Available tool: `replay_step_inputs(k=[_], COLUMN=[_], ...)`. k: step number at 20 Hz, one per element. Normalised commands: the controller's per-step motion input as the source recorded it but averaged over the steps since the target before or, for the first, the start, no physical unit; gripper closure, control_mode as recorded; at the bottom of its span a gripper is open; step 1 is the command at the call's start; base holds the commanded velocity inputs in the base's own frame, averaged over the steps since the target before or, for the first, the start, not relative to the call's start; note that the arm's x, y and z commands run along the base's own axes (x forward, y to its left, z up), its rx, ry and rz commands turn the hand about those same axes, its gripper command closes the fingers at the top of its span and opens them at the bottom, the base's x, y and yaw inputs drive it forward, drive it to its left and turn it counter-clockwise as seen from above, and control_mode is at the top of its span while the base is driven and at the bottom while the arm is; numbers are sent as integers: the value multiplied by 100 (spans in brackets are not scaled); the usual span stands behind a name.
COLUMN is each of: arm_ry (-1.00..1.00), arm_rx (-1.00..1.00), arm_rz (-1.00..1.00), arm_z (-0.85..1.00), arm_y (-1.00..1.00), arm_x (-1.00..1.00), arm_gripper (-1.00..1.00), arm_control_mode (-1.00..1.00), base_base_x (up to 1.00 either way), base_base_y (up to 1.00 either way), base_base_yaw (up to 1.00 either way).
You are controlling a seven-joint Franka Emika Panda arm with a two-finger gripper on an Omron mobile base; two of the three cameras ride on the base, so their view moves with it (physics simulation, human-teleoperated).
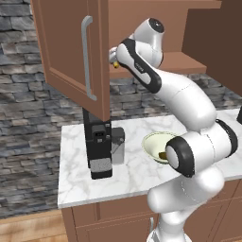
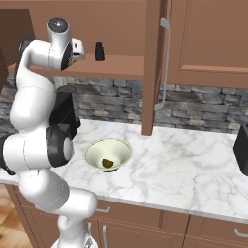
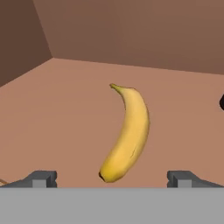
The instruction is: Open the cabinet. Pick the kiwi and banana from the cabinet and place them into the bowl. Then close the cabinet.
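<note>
Now | fingers apart, empty | banana between them on cabinet shelf | writing: unreadable

The cabinet is standing open, a small black bottle is sitting on its shelf, and the kiwi is lying in the bowl.

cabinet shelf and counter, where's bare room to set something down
On the cabinet shelf, bare wood lies all around the banana, with a small black bottle to one side. On the marble counter, the wide stretch right of the bowl is free; between the bowl and coffee machine it is tighter.
</note>
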Motion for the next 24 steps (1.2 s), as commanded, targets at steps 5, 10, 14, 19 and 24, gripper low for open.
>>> replay_step_inputs(k=[5,10,14,19,24], arm_ry=[0,0,0,0,0], arm_rx=[0,0,0,0,0], arm_rz=[0,0,0,0,0], arm_z=[-11,-15,-13,-10,-18], arm_y=[6,5,0,0,0], arm_x=[32,27,15,19,19], arm_gripper=[-100,-100,-100,-100,100], arm_control_mode=[-100,-100,-100,-100,-100], base_base_x=[0,0,0,0,0], base_base_y=[0,0,0,0,0], base_base_yaw=[0,0,0,0,0])
